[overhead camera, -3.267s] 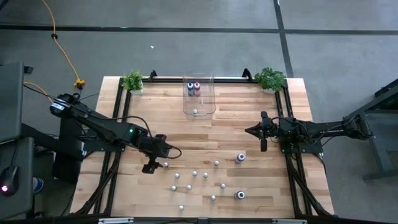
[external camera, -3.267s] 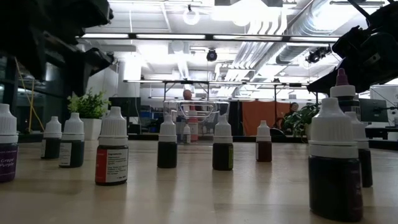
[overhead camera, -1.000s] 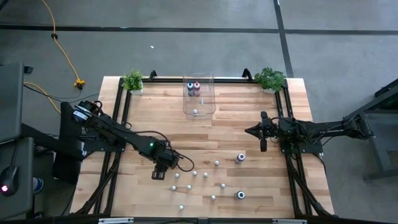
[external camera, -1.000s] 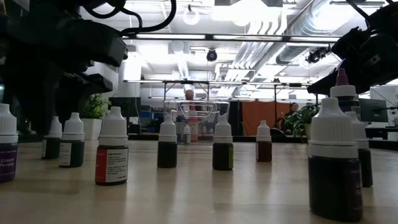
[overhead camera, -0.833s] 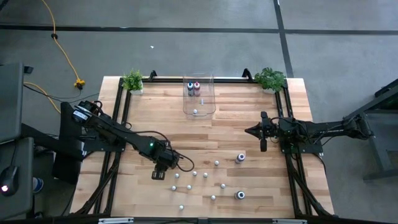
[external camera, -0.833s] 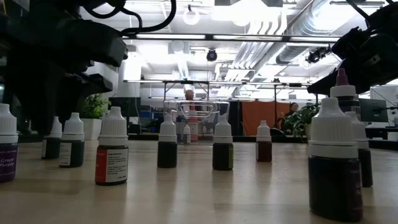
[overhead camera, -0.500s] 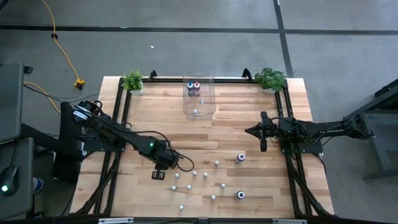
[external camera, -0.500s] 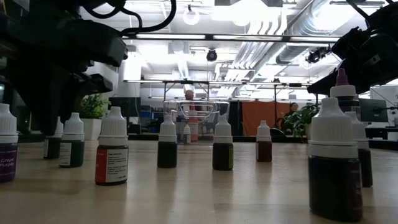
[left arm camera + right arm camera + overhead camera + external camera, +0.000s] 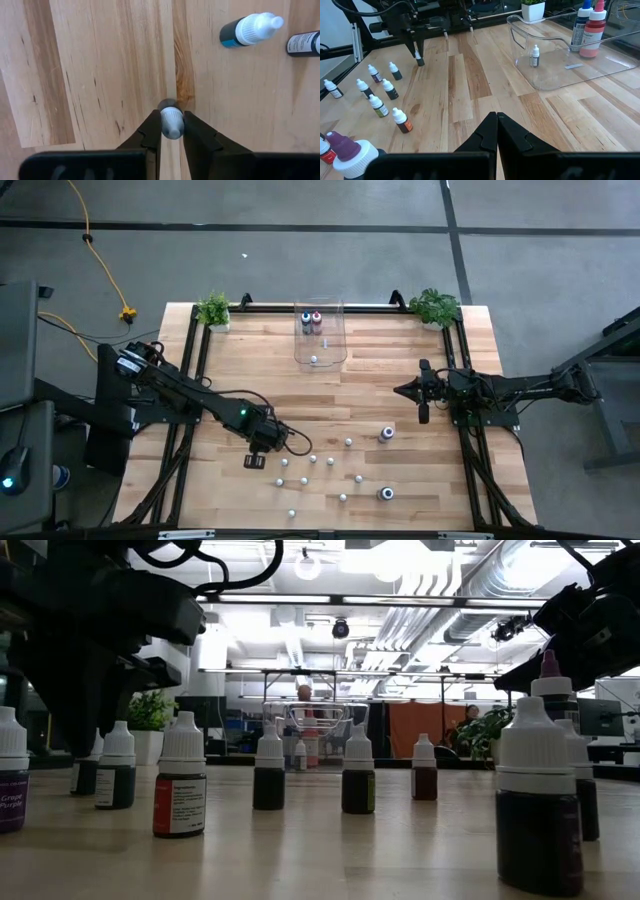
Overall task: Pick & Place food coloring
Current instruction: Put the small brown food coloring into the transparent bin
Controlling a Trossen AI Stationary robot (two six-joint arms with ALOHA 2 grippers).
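Note:
Several tiny food coloring bottles (image 9: pixel 313 459) with white caps stand upright on the wooden table's near half, and two bigger ones (image 9: pixel 386 434) stand to their right. My left gripper (image 9: pixel 262 446) points down over the leftmost small bottle (image 9: pixel 171 120) and is shut on it. My right gripper (image 9: pixel 422 408) waits shut, with nothing between its fingers, above the table's right side. A clear plastic bin (image 9: pixel 334 348) at the far middle holds two larger bottles (image 9: pixel 311 322) and one tiny bottle (image 9: pixel 313 360). My left gripper pinches the small bottle's white cap (image 9: pixel 172 125) between its two fingers (image 9: pixel 150 131), one on each side. The fingers come from above, pointing steeply down. The bottle stays upright, its dark body (image 9: pixel 420 62) below the fingertips and down at the table.
Two small potted plants (image 9: pixel 213 310) (image 9: pixel 434 306) stand at the far corners. A black frame (image 9: pixel 190 360) runs along the table's left, far and right edges. Bare wood lies between the bottles and the bin.
My left gripper has stayed over the leftmost small bottle and shut its fingers on the cap. The bottle stands where it was.

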